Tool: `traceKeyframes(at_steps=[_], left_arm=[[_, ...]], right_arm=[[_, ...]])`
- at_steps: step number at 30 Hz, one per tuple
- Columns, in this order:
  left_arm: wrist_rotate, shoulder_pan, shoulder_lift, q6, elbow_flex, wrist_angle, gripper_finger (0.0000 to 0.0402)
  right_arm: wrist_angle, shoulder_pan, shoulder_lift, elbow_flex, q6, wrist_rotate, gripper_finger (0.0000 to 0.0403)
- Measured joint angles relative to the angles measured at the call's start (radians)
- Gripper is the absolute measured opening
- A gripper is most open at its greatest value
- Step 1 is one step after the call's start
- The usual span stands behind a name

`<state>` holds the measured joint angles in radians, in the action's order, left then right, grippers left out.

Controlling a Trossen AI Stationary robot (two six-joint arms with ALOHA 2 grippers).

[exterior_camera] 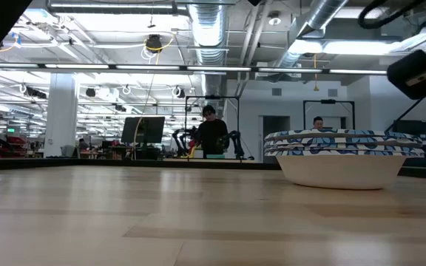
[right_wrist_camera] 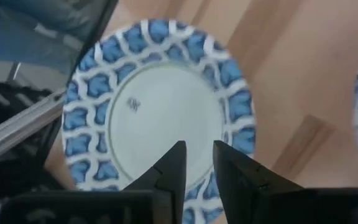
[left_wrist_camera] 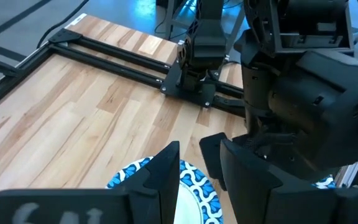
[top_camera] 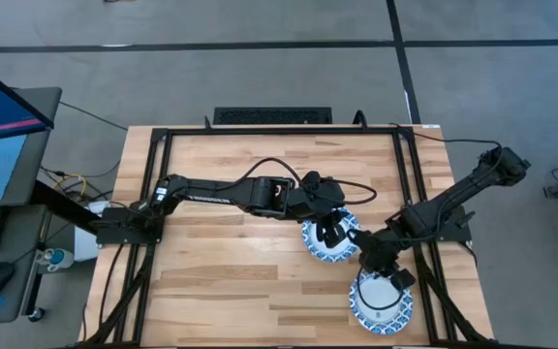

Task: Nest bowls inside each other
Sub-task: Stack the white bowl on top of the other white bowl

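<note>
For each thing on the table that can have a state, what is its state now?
Blue-and-white rimmed bowls under the left gripper: upright on the table, seemingly stacked.
Blue-and-white rimmed bowl under the right gripper: upright, on the table.
Left gripper: over the stack, fingers slightly apart.
Right gripper: over its bowl, fingers slightly apart, empty.

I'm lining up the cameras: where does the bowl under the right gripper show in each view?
High: lower right, bowl under the right gripper.
Low: one bowl pile at right; cannot tell if it is this one.
Left wrist: blue sliver at bottom right, likely it.
Right wrist: centre.
Landmark: the right arm.
</note>
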<state>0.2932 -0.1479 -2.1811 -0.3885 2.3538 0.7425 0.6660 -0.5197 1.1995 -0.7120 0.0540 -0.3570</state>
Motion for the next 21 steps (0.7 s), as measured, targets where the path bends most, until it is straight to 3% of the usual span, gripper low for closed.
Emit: traceKeyframes(at_steps=[6, 13, 17, 21], left_arm=[[0.000, 0.000, 0.000, 0.006, 0.000, 0.001, 0.0107], [0.000, 0.000, 0.000, 0.007, 0.000, 0.001, 0.0107], [0.000, 0.000, 0.000, -0.003, 0.000, 0.000, 0.0107], [0.000, -0.001, 0.000, -0.016, 0.000, 0.000, 0.0107]], right_arm=[[0.032, 0.037, 0.000, 0.000, -0.008, 0.012, 0.0126], [0.018, 0.069, 0.000, 0.000, -0.001, 0.148, 0.0222], [0.028, 0.069, 0.000, 0.000, 0.149, 0.147, 0.0266], [0.076, 0.054, 0.000, 0.000, 0.206, 0.120, 0.0278]])
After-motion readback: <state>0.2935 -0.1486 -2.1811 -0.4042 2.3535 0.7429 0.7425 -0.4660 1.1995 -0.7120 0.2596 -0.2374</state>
